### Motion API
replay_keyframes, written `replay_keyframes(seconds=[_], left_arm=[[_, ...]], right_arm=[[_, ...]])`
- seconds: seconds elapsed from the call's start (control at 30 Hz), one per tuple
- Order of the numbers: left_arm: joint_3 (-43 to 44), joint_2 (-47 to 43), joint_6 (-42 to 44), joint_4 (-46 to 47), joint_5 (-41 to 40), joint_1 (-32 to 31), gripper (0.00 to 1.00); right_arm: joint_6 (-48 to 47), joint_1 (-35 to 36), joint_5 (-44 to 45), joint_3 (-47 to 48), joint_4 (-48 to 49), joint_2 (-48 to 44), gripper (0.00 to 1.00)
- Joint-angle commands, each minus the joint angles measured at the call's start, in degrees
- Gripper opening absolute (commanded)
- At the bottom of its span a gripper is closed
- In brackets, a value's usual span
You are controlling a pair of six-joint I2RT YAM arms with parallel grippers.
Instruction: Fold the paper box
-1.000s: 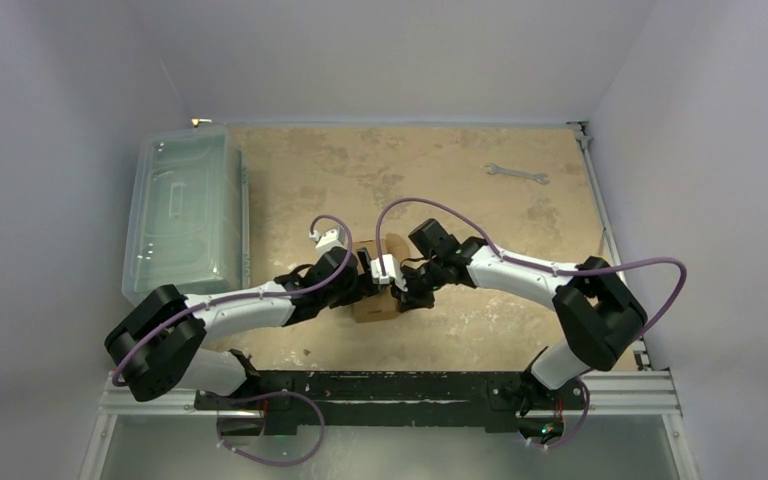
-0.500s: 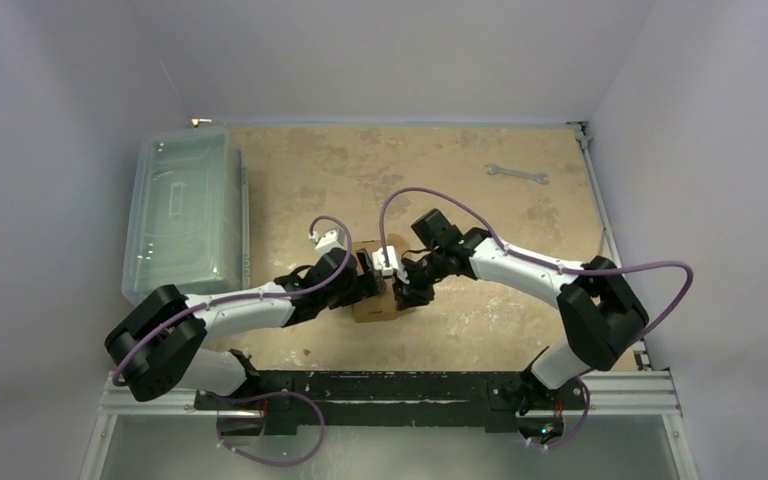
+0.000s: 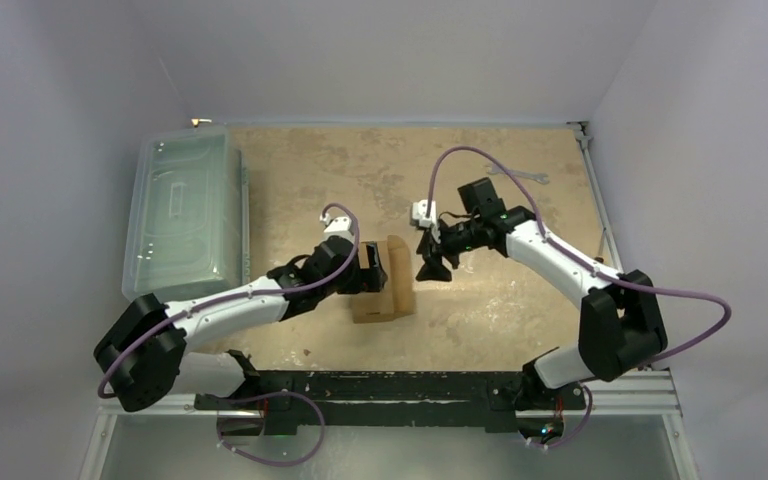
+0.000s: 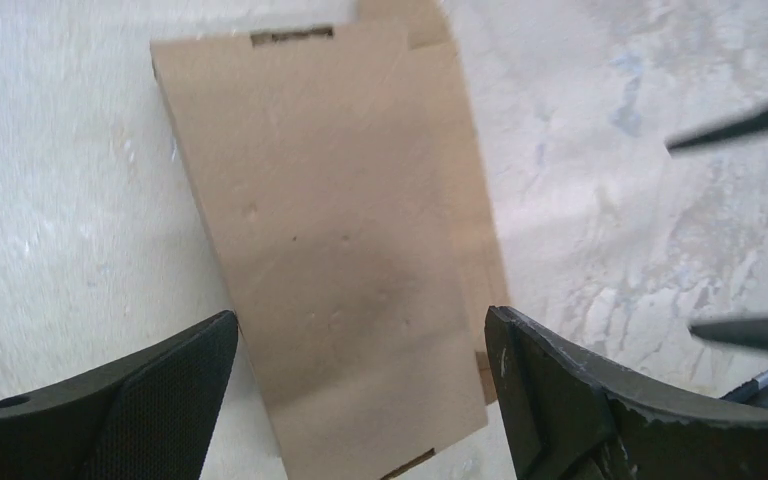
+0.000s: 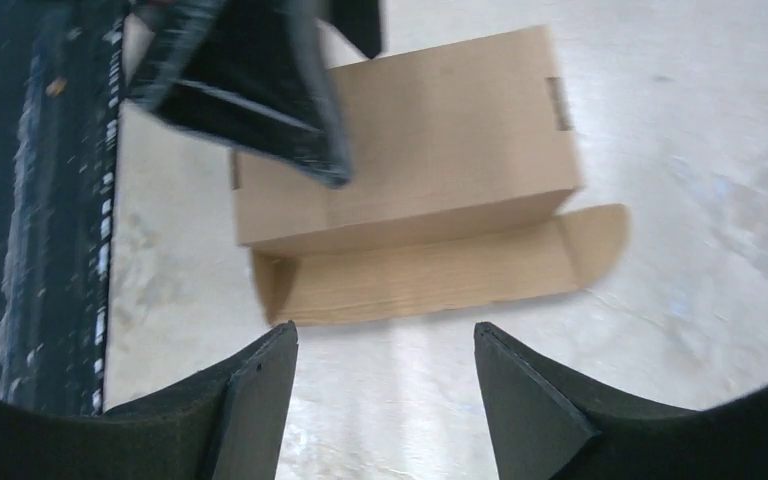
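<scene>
Box look: my paper box is plain brown cardboard folded into a low, shut rectangle, with one rounded flap standing up along its right side.
Box place: near middle of the table, between my claws.
Left claw: jaws wide, straddling the box from above, gripping nothing.
Right claw: jaws parted, empty, just right of the box and clear of it.
</scene>
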Motion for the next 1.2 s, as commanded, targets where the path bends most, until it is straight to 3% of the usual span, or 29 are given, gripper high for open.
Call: replay_keyframes(seconds=[0.0,0.17,0.37,0.63,0.83,1.17], left_arm=[[5.10,-2.81,10.51,-1.54,1.38,0.30,0.93],[2.79,-5.29,10.53,-0.64,1.10,0.40,0.93],[-2.83,-10.32,7.80,1.64,0.69,0.61,0.90],[-5.40,-12.34,8.38,2.62,1.80,2.49,0.84],[-8.47,-11.37,6.93,10.71,9.08,6.77,0.83],[-7.94,-3.18,6.42,16.65,18.57,14.71,0.84]], right_arm=[[13.84,-5.38,-2.67,0.87,9.86,0.47,0.71],[26.09,-8.94,-4.38,1.31,16.67,5.58,0.76],[27.62,-8.98,-4.03,2.56,27.18,10.79,0.79],[37.18,-8.96,-3.47,14.43,24.47,26.12,0.76],[39.27,-9.12,-3.89,17.02,23.56,30.19,0.76],[43.48,-9.40,-9.35,19.39,24.37,36.80,0.71]])
